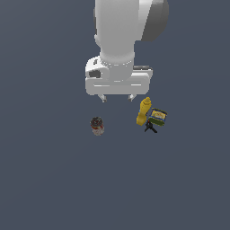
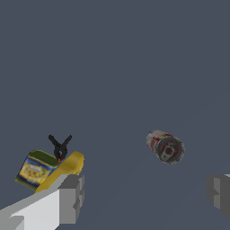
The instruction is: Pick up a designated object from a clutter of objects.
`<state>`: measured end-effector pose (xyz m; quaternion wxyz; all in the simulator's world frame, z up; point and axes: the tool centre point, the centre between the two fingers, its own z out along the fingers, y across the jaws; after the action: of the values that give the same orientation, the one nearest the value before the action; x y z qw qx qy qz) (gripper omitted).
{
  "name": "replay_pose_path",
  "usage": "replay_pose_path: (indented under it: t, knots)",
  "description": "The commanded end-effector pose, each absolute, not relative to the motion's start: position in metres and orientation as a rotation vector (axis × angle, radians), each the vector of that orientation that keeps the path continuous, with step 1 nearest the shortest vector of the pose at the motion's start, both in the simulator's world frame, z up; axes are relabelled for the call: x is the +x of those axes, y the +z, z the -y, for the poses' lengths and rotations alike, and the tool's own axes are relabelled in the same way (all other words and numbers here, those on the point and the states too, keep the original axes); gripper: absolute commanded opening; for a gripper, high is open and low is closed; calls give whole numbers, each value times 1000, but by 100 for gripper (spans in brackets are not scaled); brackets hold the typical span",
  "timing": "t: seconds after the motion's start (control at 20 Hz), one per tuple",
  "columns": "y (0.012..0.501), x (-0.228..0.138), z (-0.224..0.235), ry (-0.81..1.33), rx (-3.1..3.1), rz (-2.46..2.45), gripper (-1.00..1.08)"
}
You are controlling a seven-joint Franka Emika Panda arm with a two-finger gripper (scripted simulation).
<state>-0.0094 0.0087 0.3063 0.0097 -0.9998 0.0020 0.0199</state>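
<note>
The designated object, a small can (image 1: 97,126) with a red-and-white mottled label and dark top, stands alone on the grey floor; the wrist view shows this can (image 2: 165,147) from above. My gripper (image 1: 117,97) hangs open above the floor, between the can and the other items, holding nothing. Its two fingers (image 2: 72,197) appear far apart in the wrist view, and the gripper (image 2: 146,193) is offset from the can. The rest of the clutter sits toward the exterior view's right: a yellow bottle (image 1: 143,111), a blue-green box (image 1: 157,117) and a tiny black tool (image 1: 150,128).
In the wrist view the yellow bottle (image 2: 67,167), the blue-green box (image 2: 35,170) and the black tool (image 2: 59,147) cluster close beside one finger. The white arm (image 1: 121,36) rises over the scene. The grey floor (image 1: 54,179) is flat all round.
</note>
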Motion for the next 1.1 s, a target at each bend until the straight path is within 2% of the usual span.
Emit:
replay_pose_path:
  t: [0.0,0.45,1.05]
  knots:
    - [306,-9,-9,62,-3122,-6,100]
    - [311,-11,-32,38,-3139,128,100]
    - [286,-10,-15,35,-3136,-10,100]
